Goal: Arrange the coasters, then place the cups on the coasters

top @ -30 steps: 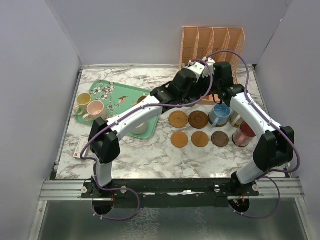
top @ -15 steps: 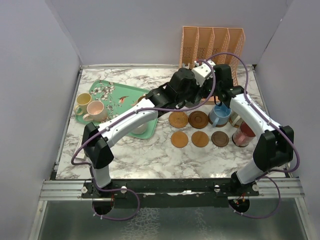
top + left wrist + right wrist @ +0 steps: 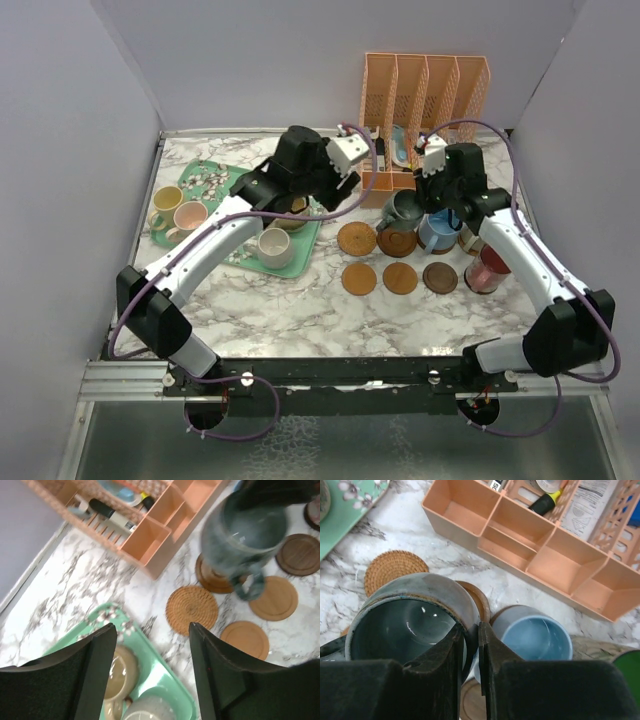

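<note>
Left tool [image 3: 152, 627] withdrawn toward tray [image 3: 162, 677], jaws apart, right tool [image 3: 471, 635] pinching grey-teal mug [image 3: 410, 620] rim

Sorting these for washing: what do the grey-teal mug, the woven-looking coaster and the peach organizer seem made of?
Grey-teal mug: likely glazed ceramic; glossy highlights inside. Woven-looking coaster: probably rattan or straw; coiled, ridged, matte surface. Peach organizer: apparently moulded plastic; smooth, uniform walls, perforated panels.

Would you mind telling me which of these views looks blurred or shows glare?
Left wrist: the grey-teal cup is smeared, while the woven coaster beside it is crisp. Right wrist: sharp, with one small glint inside that cup. Top external: evenly lit and sharp, with only soft shadows.
</note>
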`<move>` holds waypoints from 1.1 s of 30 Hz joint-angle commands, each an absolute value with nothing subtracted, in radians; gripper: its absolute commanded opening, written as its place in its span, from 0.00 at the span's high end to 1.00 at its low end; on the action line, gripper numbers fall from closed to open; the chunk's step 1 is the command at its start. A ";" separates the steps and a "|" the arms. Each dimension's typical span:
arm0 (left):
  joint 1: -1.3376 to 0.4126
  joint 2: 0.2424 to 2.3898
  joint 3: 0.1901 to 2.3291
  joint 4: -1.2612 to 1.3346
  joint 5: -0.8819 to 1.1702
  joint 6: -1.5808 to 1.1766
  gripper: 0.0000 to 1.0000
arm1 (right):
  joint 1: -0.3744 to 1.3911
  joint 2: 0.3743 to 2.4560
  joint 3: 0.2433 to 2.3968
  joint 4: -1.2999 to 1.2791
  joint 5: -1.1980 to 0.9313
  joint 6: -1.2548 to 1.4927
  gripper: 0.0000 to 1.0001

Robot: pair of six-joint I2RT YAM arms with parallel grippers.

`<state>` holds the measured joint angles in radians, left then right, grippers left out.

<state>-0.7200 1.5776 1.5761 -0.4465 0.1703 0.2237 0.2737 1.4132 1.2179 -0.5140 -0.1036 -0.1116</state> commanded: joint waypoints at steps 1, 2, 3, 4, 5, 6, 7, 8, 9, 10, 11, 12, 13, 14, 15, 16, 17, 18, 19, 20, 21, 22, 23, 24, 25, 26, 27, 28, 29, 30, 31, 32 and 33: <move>-0.629 1.489 1.515 -0.484 0.243 0.291 0.31 | 0.248 1.268 1.187 -0.543 -0.074 -0.188 0.99; -0.610 1.480 1.501 -0.486 0.237 0.297 0.28 | 0.245 1.251 1.177 -0.569 -0.073 -0.204 0.99; -0.594 1.471 1.488 -0.486 0.230 0.304 0.22 | 0.242 1.237 1.169 -0.596 -0.069 -0.219 0.99; -0.578 1.465 1.477 -0.486 0.225 0.308 0.18 | 0.238 1.224 1.159 -0.627 -0.062 -0.232 0.99; -0.565 1.460 1.467 -0.486 0.223 0.311 0.12 | 0.230 1.212 1.148 -0.657 -0.055 -0.243 0.99; -0.554 1.458 1.460 -0.485 0.223 0.314 0.09 | 0.221 1.200 1.134 -0.681 -0.049 -0.252 0.99; -0.544 1.455 1.454 -0.484 0.224 0.316 0.06 | 0.209 1.186 1.120 -0.703 -0.045 -0.258 0.99; -0.539 1.453 1.449 -0.482 0.225 0.315 0.05 | 0.198 1.172 1.104 -0.721 -0.045 -0.266 0.99; -0.535 1.451 1.446 -0.479 0.225 0.316 0.04 | 0.190 1.156 1.089 -0.741 -0.042 -0.273 0.99; -0.532 1.452 1.444 -0.480 0.227 0.317 0.04 | 0.182 1.143 1.076 -0.756 -0.042 -0.280 0.99; -0.530 1.453 1.444 -0.479 0.227 0.317 0.04 | 0.177 1.127 1.065 -0.770 -0.041 -0.288 0.99; -0.529 1.454 1.443 -0.477 0.228 0.318 0.04 | 0.175 1.116 1.054 -0.783 -0.041 -0.300 0.99; -0.529 1.455 1.443 -0.478 0.231 0.318 0.04 | 0.174 1.106 1.043 -0.798 -0.039 -0.312 0.99; -0.527 1.456 1.443 -0.477 0.234 0.318 0.04 | 0.173 1.099 1.035 -0.812 -0.044 -0.327 0.99; -0.526 1.457 1.441 -0.476 0.238 0.318 0.04 | 0.173 1.094 1.026 -0.826 -0.045 -0.341 0.99; -0.528 1.457 1.438 -0.474 0.243 0.316 0.04 | 0.173 1.090 1.018 -0.838 -0.043 -0.356 0.99; -0.526 1.458 1.434 -0.472 0.247 0.315 0.04 | 0.173 1.087 1.010 -0.847 -0.042 -0.366 0.99; -0.526 1.458 1.431 -0.470 0.252 0.317 0.04 | 0.173 1.080 1.004 -0.853 -0.041 -0.377 0.99; -0.527 1.458 1.428 -0.469 0.255 0.317 0.03 | 0.171 1.076 0.995 -0.854 -0.038 -0.382 0.99; -0.525 1.457 1.426 -0.468 0.260 0.317 0.03 | 0.169 1.073 0.987 -0.852 -0.037 -0.384 0.99; -0.525 1.457 1.424 -0.468 0.266 0.316 0.03 | 0.168 1.073 0.980 -0.850 -0.043 -0.391 0.99; -0.525 1.456 1.423 -0.469 0.271 0.316 0.03 | 0.166 1.076 0.973 -0.847 -0.052 -0.400 0.99; -0.525 1.457 1.422 -0.468 0.275 0.316 0.03 | 0.164 1.083 0.965 -0.842 -0.059 -0.410 0.99; -0.526 1.457 1.421 -0.467 0.279 0.317 0.03 | 0.163 1.091 0.956 -0.833 -0.064 -0.421 0.99; -0.525 1.456 1.421 -0.467 0.283 0.316 0.03 | 0.159 1.099 0.947 -0.825 -0.064 -0.435 0.99; -0.525 1.456 1.418 -0.466 0.287 0.315 0.03 | 0.156 1.106 0.942 -0.817 -0.064 -0.452 0.99; -0.525 1.456 1.417 -0.466 0.290 0.315 0.03 | 0.151 1.113 0.938 -0.808 -0.067 -0.466 0.99; -0.525 1.454 1.415 -0.465 0.292 0.315 0.03 | 0.143 1.120 0.936 -0.804 -0.073 -0.483 0.99; -0.526 1.454 1.412 -0.463 0.294 0.313 0.03 | 0.133 1.124 0.936 -0.799 -0.083 -0.498 0.99; -0.525 1.453 1.410 -0.461 0.296 0.313 0.03 | 0.124 1.130 0.936 -0.795 -0.093 -0.509 0.99; -0.525 1.455 1.410 -0.460 0.298 0.313 0.03 | 0.116 1.137 0.936 -0.789 -0.101 -0.520 0.99; -0.525 1.454 1.410 -0.459 0.300 0.314 0.01 | 0.109 1.141 0.937 -0.785 -0.107 -0.529 0.99; -0.525 1.454 1.410 -0.460 0.302 0.314 0.01 | 0.103 1.149 0.936 -0.782 -0.113 -0.538 0.99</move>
<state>-0.5308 1.4845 1.4181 -0.4828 0.2600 0.3065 0.1303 1.1378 0.9249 -0.8623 -0.0582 -0.4717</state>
